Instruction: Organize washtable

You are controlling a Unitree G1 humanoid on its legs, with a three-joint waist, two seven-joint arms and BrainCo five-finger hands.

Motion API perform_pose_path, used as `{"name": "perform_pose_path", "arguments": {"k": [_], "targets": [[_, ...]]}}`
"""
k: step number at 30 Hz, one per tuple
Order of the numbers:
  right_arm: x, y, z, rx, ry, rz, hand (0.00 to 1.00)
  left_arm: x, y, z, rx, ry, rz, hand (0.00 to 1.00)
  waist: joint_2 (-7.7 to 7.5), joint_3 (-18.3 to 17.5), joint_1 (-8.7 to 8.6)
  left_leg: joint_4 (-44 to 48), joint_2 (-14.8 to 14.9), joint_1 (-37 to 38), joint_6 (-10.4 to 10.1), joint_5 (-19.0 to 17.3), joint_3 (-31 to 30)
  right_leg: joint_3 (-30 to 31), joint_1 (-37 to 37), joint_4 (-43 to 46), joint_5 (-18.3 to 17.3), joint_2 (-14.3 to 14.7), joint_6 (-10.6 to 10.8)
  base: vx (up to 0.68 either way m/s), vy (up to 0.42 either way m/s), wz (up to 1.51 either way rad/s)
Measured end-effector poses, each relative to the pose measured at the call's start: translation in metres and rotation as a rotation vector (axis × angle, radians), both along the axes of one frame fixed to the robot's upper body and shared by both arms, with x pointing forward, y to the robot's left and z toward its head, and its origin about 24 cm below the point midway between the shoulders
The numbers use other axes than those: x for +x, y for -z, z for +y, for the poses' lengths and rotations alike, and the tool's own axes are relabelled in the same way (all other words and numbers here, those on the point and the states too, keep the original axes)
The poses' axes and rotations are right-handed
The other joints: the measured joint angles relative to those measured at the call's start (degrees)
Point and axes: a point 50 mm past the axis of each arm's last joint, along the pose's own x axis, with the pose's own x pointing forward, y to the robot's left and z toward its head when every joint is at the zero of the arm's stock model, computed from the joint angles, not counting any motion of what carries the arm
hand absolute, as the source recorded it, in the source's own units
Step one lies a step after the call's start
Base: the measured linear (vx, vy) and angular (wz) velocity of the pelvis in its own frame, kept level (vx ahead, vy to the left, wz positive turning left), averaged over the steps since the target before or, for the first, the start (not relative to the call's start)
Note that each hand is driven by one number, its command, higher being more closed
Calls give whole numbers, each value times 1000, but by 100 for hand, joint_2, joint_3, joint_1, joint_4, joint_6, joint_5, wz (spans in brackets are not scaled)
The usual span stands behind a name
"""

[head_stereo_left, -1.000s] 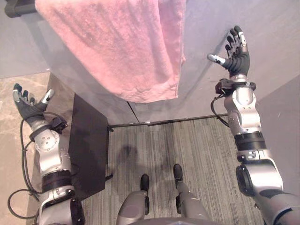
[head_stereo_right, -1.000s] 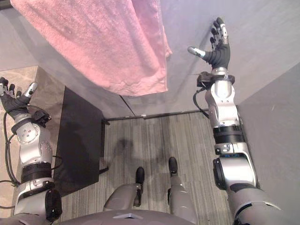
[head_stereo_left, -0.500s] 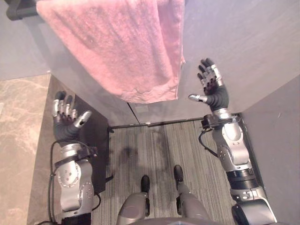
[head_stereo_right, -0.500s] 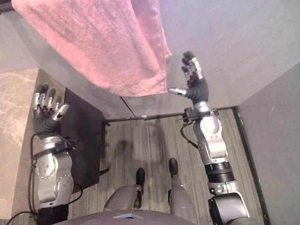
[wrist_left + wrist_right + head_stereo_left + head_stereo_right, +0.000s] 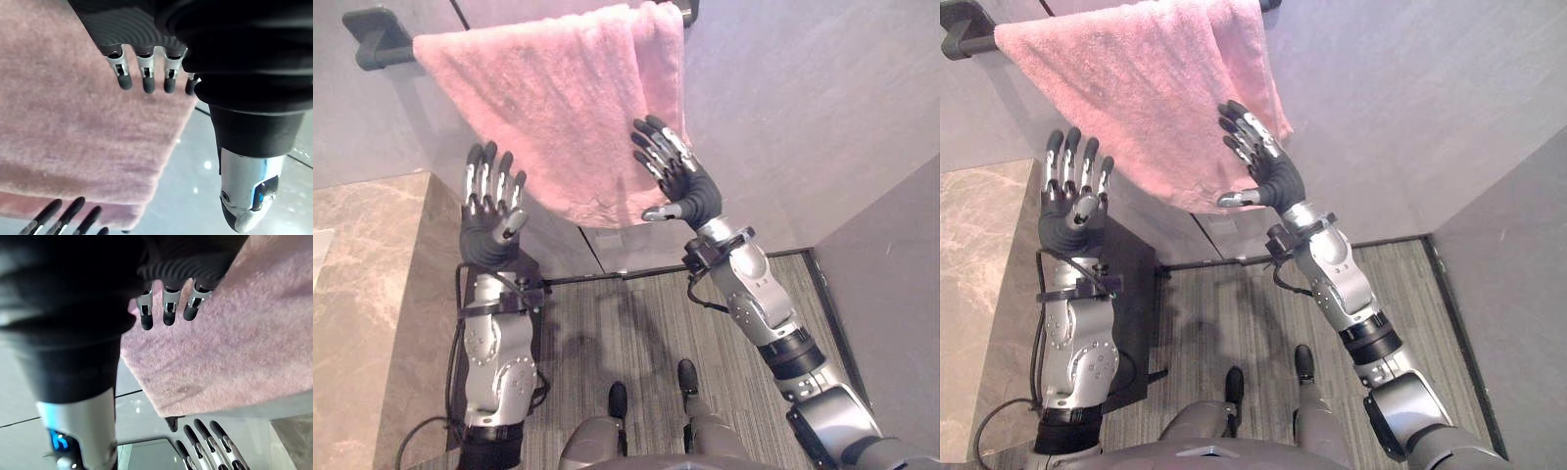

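Two open palms, left hand (image 5: 489,211) and right hand (image 5: 674,181), fingers spread and empty, face the pink towel (image 5: 558,108) draped over the wall bar (image 5: 377,44); judged best to pinch both lower corners evenly.

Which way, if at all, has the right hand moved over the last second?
Yes: leftward. The right hand stood apart from the pink towel, out against the grey wall; now it spreads open before the towel's lower right corner.

Bright, even indoor light; shadows soft.
Pink towel (image 5: 558,108) was evenly lit and threw a faint shadow on the grey wall (image 5: 783,117); small glare spots dotted that wall in both wrist views.
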Motion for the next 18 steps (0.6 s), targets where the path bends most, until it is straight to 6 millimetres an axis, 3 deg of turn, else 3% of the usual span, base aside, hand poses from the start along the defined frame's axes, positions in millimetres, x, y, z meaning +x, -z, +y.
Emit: {"name": "perform_pose_path", "arguments": {"k": [5,12,18], "targets": [[9,3,14,-18,-27,42,0,20,1,1,-101,22,31,0,-10,-78,4,-251,-7,106,3,131,2,-2,-7,1,4,7,2,0,0,0],[11,0,48,-98,-120,46,0,44,-3,2,-77,29,62,0,-11,-78,1,-141,-2,23,4,128,-18,20,-38,0,44,5,-7,-10,-3,0],[18,-6,57,-111,-109,51,0,57,0,4,-130,37,100,0,-17,-74,17,-55,4,-65,0,128,-18,22,-89,0,84,9,-21,-37,-20,0]]}}
